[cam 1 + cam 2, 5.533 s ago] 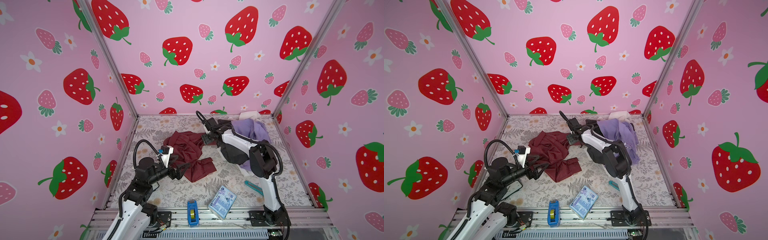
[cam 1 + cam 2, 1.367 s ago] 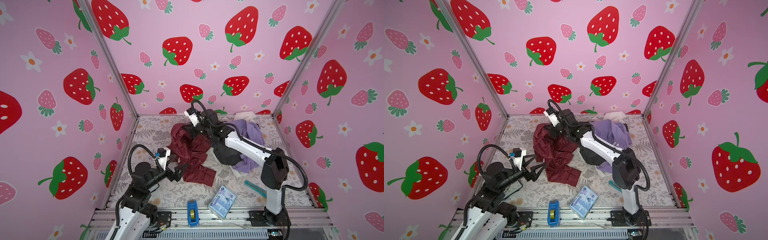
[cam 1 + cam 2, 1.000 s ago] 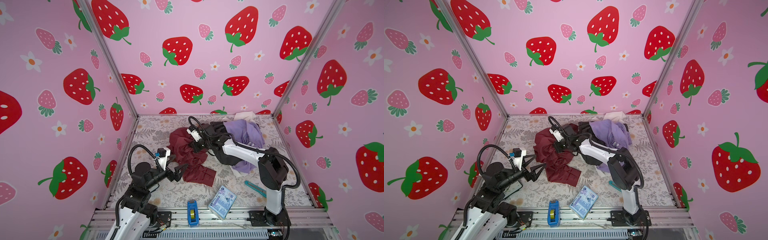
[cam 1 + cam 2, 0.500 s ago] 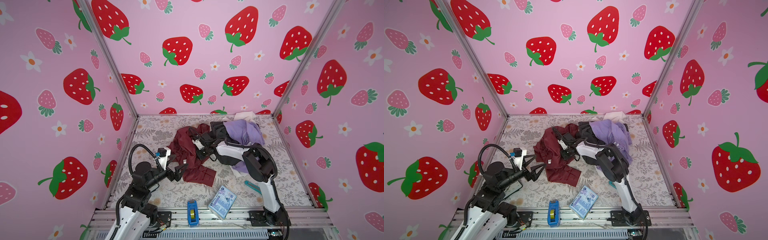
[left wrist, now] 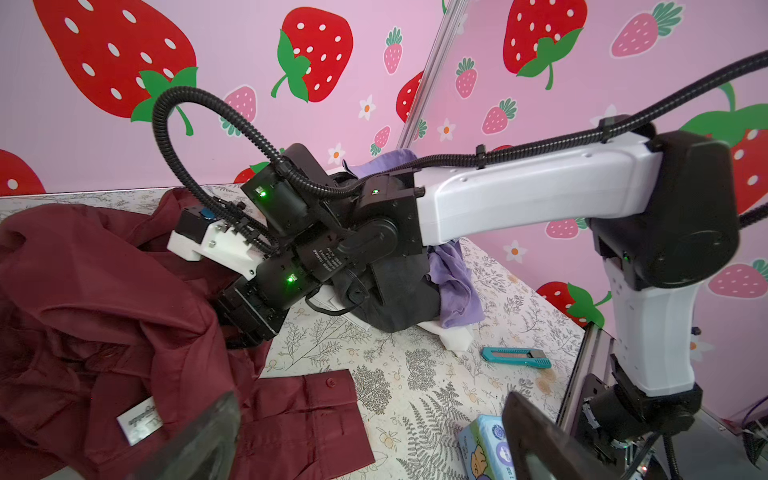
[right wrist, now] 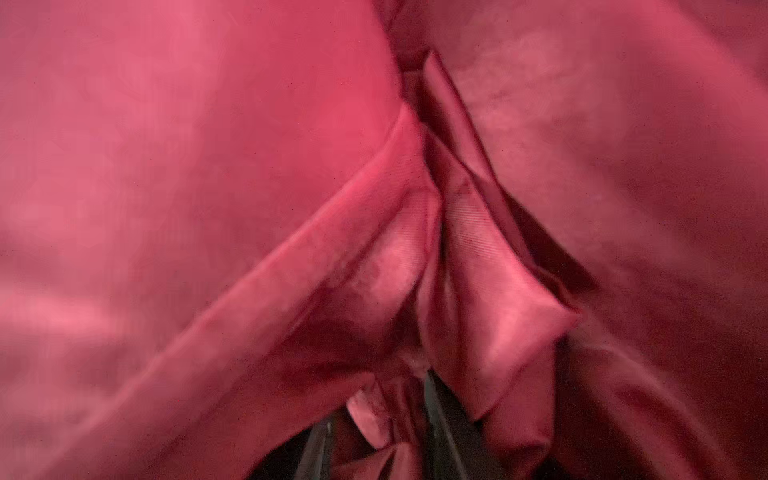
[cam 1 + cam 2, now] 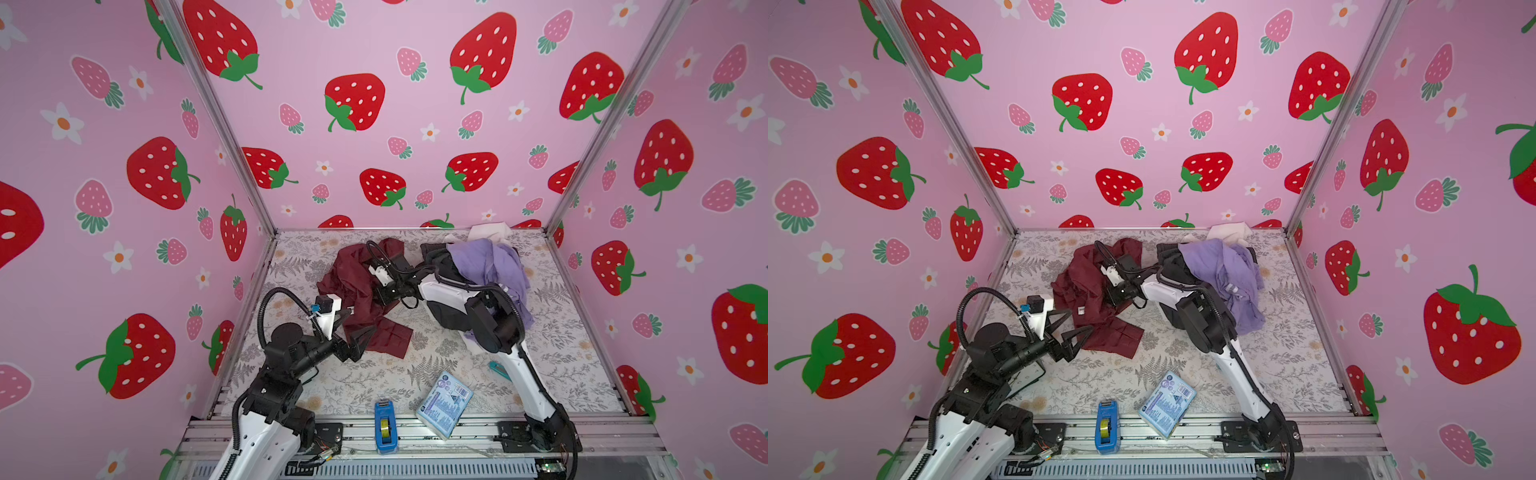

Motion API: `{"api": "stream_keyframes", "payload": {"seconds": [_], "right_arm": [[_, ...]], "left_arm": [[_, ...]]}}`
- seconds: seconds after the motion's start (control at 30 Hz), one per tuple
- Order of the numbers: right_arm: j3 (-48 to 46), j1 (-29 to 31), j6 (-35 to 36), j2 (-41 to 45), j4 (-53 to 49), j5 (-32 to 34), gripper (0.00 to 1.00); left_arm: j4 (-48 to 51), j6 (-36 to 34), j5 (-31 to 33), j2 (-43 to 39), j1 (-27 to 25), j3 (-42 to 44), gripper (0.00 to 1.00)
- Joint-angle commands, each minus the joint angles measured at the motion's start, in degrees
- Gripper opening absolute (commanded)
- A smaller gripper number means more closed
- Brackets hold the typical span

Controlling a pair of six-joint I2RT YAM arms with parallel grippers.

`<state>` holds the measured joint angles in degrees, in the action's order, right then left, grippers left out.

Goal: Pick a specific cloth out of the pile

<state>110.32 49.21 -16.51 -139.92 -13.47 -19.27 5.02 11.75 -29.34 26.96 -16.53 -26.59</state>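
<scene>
The cloth (image 7: 353, 282), a crumpled maroon garment with a faint sheen, is pictured on the tabletop (image 7: 436, 361) just beside the pile (image 7: 490, 266) of lavender, black and white garments. A narrow strip of patterned surface is seen between the two in both top views.

Snagging is judged the chief risk. Thin fabric is draped over and between the fingers of the right pincer (image 7: 379, 300), so the cloth could be caught and dragged back toward the pile if that arm were drawn away. It could also be bunched in several layers if the fingers were pressed together where they stand. The right forearm is seen passing over the black garment at the pile's edge, so an unwanted piece could be swept along by a sideways move. A weave this smooth may also be lost from a shallow grip.

The right pincer is pushed down into the cloth's upper folds. In the right wrist view its dark fingers (image 6: 440, 428) are seen partly spread, with a loose fold of maroon fabric lying between them; no firm pinch can be made out. The left pincer (image 7: 360, 323) is held spread wide and empty at the cloth's near edge, close to a flat buttoned panel, with no contact that can be confirmed. A tissue pack (image 7: 444, 403), a blue tape dispenser (image 7: 384, 424) and a teal knife (image 7: 498, 370) are seen nearer the front, apart from the cloth
</scene>
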Motion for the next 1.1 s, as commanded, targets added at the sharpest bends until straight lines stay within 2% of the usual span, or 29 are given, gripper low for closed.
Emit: {"api": "stream_keyframes", "payload": {"seconds": [0.0, 0.27, 0.6, 0.8, 1.0, 1.07], "right_arm": [[6.68, 2.26, -0.02, -4.94, -3.74, -2.45, 0.38], [21.91, 4.41, -3.51, -14.71, -3.22, -6.18, 0.35], [22.93, 5.79, -14.4, -18.75, 13.41, -15.19, 0.39], [24.41, 6.14, -17.84, -20.66, 18.47, -17.73, 0.37], [19.05, 6.27, -12.7, -14.98, 16.02, -14.13, 0.53], [15.17, 6.22, -10.84, -11.37, 16.39, -12.47, 0.63]], "left_arm": [[0.24, -0.94, 0.34, 0.04, -0.32, 0.13, 0.99], [0.54, -1.39, 0.51, 0.4, -0.32, -0.14, 0.99], [0.61, -1.54, 0.69, 0.5, -0.34, 0.03, 0.99], [0.61, -1.46, 0.71, 0.48, -0.35, 0.04, 0.99], [0.63, -1.44, 0.51, 0.17, -0.36, 0.05, 0.99], [0.61, -1.46, 0.51, -0.06, -0.42, 0.12, 0.99]]}}
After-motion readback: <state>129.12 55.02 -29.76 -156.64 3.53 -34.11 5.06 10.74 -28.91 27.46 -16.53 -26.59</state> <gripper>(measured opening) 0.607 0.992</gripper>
